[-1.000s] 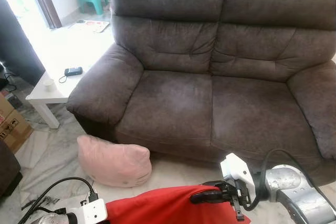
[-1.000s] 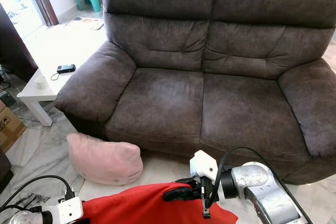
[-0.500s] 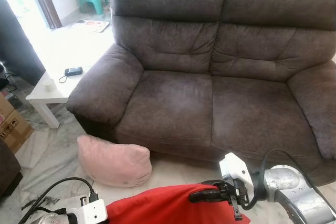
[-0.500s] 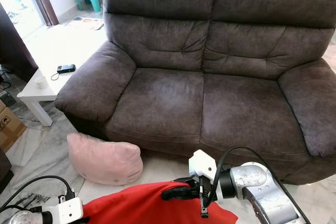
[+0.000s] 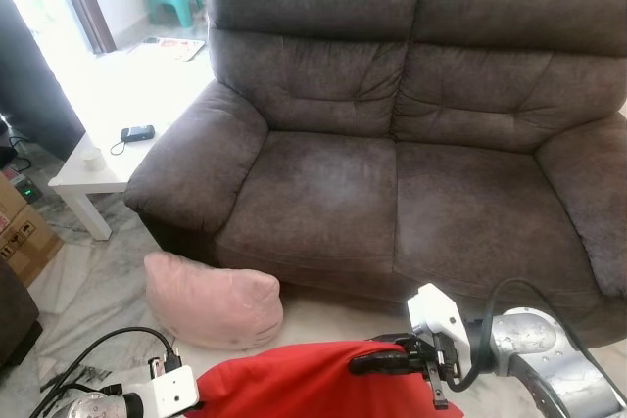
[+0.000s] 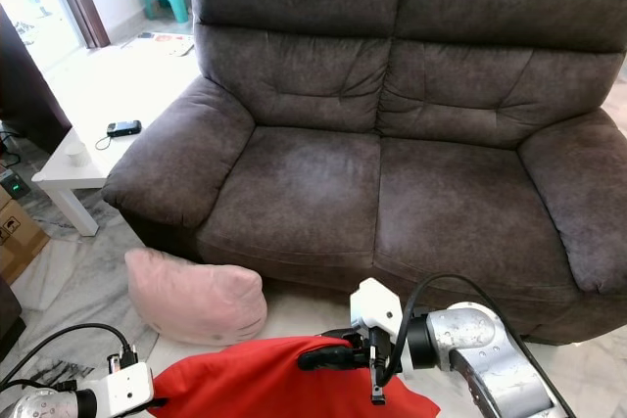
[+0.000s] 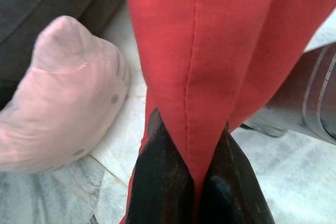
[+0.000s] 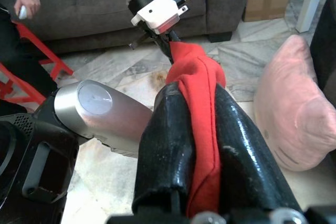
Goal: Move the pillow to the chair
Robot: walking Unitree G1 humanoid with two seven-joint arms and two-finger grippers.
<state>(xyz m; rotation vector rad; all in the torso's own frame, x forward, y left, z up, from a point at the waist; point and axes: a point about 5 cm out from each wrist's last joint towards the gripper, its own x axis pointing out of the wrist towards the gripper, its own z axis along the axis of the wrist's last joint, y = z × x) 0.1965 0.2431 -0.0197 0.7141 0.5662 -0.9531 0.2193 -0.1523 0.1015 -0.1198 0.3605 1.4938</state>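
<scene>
I hold a red pillow [image 5: 313, 379] low in front of me, between both grippers. My right gripper [image 5: 377, 362] is shut on its right edge; in the right wrist view, red cloth is pinched between the two black fingers [image 8: 168, 145]. My left gripper [image 7: 190, 129] is shut on the pillow's left edge, and the red seam runs down between its fingers. A dark brown two-seat sofa [image 5: 392, 193] stands straight ahead, its seats bare.
A pink pillow [image 5: 211, 291] lies on the marble floor against the sofa's left front corner. A white low table [image 5: 108, 115] with a phone [image 5: 136, 132] stands to the left, with a cardboard box [image 5: 24, 237] beside it. A person's hand [image 8: 23, 3] appears behind me.
The red pillow and my right gripper have shifted slightly left. Both grips hold as before.
</scene>
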